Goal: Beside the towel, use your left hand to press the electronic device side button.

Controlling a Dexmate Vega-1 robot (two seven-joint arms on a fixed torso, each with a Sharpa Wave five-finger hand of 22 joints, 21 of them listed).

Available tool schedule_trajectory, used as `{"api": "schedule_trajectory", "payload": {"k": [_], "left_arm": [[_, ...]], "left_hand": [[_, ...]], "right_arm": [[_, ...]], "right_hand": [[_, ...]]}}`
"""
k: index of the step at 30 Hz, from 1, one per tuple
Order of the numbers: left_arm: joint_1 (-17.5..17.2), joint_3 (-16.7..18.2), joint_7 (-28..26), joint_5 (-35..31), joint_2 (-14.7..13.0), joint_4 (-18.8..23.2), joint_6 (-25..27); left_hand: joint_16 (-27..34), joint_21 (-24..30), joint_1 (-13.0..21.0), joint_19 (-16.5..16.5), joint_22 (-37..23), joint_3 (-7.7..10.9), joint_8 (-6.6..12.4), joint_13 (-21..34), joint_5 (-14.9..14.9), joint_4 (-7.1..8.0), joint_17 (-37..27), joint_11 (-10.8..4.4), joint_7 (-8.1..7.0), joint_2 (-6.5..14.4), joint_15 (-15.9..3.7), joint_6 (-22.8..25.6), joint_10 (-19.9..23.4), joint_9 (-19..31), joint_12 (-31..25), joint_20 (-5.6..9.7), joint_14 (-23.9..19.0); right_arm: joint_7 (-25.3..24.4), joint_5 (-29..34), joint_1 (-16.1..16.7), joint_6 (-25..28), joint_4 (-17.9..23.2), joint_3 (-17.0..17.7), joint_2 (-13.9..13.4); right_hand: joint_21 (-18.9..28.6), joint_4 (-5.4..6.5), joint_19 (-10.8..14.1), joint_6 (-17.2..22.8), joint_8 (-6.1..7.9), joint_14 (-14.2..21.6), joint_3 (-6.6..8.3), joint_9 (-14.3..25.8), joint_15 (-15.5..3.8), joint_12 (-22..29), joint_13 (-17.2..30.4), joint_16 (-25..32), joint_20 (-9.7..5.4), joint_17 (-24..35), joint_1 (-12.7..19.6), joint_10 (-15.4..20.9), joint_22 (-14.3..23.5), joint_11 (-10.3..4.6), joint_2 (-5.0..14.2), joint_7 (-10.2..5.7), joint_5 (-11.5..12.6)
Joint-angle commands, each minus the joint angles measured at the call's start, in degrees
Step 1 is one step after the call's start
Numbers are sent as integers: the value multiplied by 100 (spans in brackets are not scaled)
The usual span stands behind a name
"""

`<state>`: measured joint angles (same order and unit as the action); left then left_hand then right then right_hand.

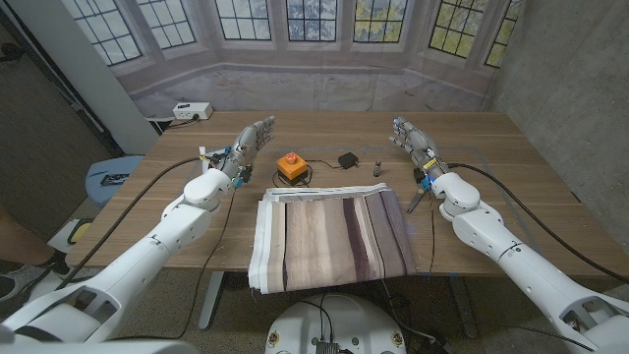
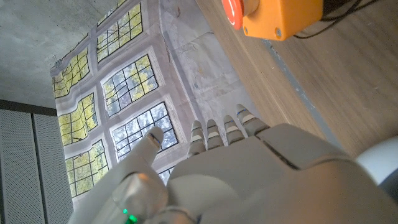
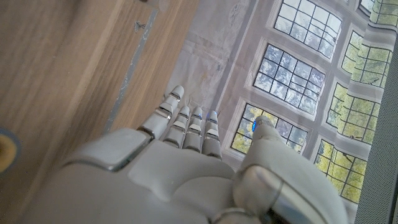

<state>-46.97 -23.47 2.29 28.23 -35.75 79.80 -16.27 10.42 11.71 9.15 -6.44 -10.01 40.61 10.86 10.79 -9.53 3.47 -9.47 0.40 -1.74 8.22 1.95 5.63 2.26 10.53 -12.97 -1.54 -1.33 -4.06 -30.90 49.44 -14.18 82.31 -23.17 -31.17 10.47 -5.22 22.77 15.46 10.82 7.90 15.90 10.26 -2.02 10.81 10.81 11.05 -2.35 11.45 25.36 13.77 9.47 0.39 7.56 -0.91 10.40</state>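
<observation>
My left hand (image 1: 252, 138) is up over the table (image 1: 511, 187), left of the orange box, holding nothing. Fingers (image 2: 225, 132) lie straight and side by side, thumb set apart; it touches nothing as far as I can tell from the head view.

The orange box with the red button (image 1: 289, 165) sits just behind the far edge of the striped towel (image 1: 329, 239), a bit left of centre. In the left wrist view the same box (image 2: 281, 17) is ahead of my fingertips and off to one side, well apart from them, with its red button (image 2: 232, 11) on the face towards the camera and a dark cable running off it. I can't make out a side button in any view.

My right hand (image 1: 413, 138) is up on the far right side of the table, also holding nothing. Its fingers (image 3: 186, 118) are straight and close together, thumb apart.

Right of the orange box: a small black adapter (image 1: 347, 159) with its cable, then a small dark bottle (image 1: 376, 169) standing near the towel's far right corner. The towel lies flat at the near middle of the table, its near edge overhanging the table's edge. White power strip (image 1: 193, 111) at table height by the far left corner
</observation>
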Motion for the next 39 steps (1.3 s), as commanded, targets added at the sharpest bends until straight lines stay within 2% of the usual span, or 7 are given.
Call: {"api": "schedule_trajectory", "payload": {"k": [1,6,14,31,39], "left_arm": [[-63,-55,-250,-529,-246,271,-20],[-97,-64,-321,-708,-380,436,77],[-192,-101,-503,-1331,-796,897,302],[-394,-110,-764,-2311,-1355,1610,791],[-462,-100,-802,-2684,-1563,1932,1033]], "left_hand": [[-12,-12,65,-30,-10,19,9,31,-30,-47,-17,-6,-25,6,2,62,48,8,14,-36,-19],[-19,-16,72,-23,-10,20,10,31,-30,-58,-17,-9,-15,8,8,70,42,8,20,-44,-8],[-22,-19,77,-22,-10,20,9,31,-30,-70,-18,-4,-18,8,2,74,40,9,27,-46,-5],[-21,-26,69,-11,-11,14,3,32,-27,-73,-25,-24,-43,3,-17,70,45,9,36,-69,-4],[-33,-70,14,113,-12,-17,7,33,-18,-26,-48,-72,-83,-6,72,87,68,10,37,-147,72]], "right_arm": [[20,48,-108,104,-66,-38,-8],[2,60,-129,172,-72,-46,-24],[-48,90,-128,183,-80,-49,-23],[-127,125,-72,243,45,0,-119],[-142,121,-28,171,30,40,-132]], "right_hand": [[38,-42,-4,48,20,1,-2,21,6,29,29,41,10,6,101,0,30,33,-4,14,13],[39,-57,-3,56,22,1,-1,21,9,30,29,44,10,5,111,-1,30,35,-3,15,11],[42,-83,-2,70,24,-3,2,22,8,26,28,46,9,2,130,-17,30,47,-2,21,7],[45,-142,-1,103,30,3,16,22,13,23,27,54,10,-4,184,-39,29,48,8,35,1],[50,-163,9,124,34,2,19,22,18,27,26,57,6,-5,201,-37,29,45,12,48,-3]]}}
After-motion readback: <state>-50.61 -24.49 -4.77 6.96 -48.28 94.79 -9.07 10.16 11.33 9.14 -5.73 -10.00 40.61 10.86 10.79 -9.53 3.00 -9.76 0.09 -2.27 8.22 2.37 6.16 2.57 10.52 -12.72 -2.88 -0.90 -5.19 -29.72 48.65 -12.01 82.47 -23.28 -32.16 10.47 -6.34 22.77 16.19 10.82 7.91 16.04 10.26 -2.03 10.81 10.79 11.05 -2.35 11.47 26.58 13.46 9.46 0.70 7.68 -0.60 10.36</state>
